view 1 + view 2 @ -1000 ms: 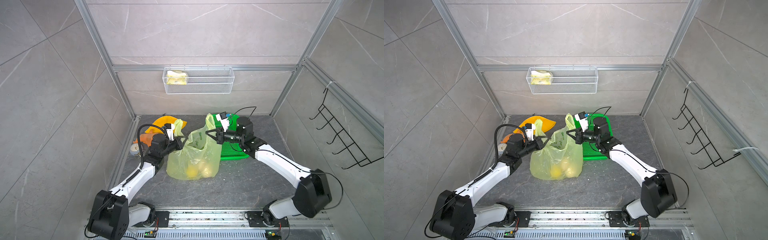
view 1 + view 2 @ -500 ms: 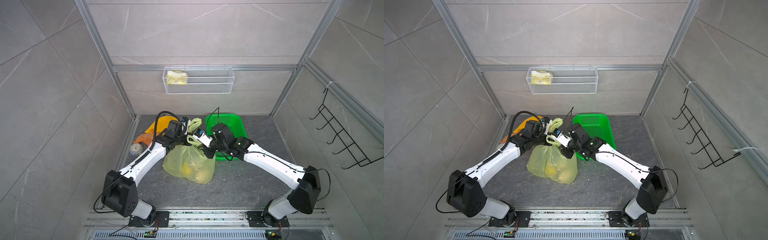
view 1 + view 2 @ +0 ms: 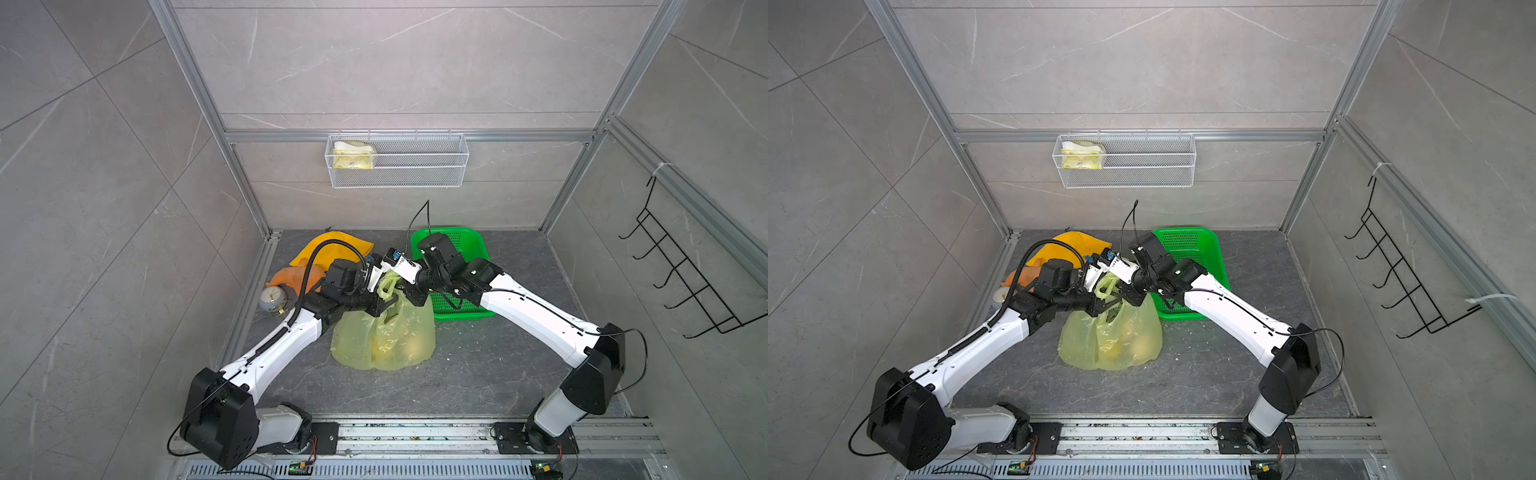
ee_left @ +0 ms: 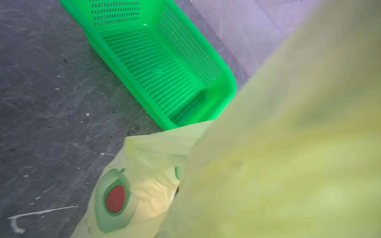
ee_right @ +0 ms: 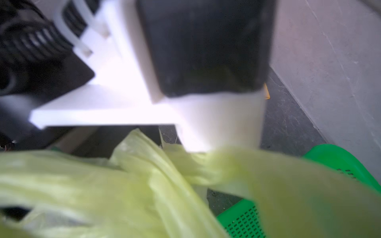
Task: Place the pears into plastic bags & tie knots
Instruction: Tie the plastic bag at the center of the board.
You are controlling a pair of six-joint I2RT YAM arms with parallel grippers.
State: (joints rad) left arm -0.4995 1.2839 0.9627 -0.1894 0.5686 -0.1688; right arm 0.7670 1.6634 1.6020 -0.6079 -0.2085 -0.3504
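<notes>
Two crinkled handle straps [image 3: 386, 286] rise from the thin, translucent yellow-green plastic bag [image 3: 386, 336] on the dark, veined tabletop [image 3: 478, 374], with rounded pears [image 3: 409, 345] showing through. Beside the straps the right end effector [image 3: 411, 296] is pressed together; the left end effector [image 3: 376, 307] is slightly open. A perforated green basket [image 3: 469, 249] stands just right, within grey marbled walls [image 3: 395, 62].

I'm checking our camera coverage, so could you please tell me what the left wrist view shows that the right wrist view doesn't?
Only the left wrist view shows much of the inside of the green basket, bare where visible, and a red-and-green printed mark on the bag. Only the right wrist view shows the left arm's white and black wrist up close, next to the bag's bunched straps. Both show the bag, some of the basket, the dark floor and the pale wall.
</notes>
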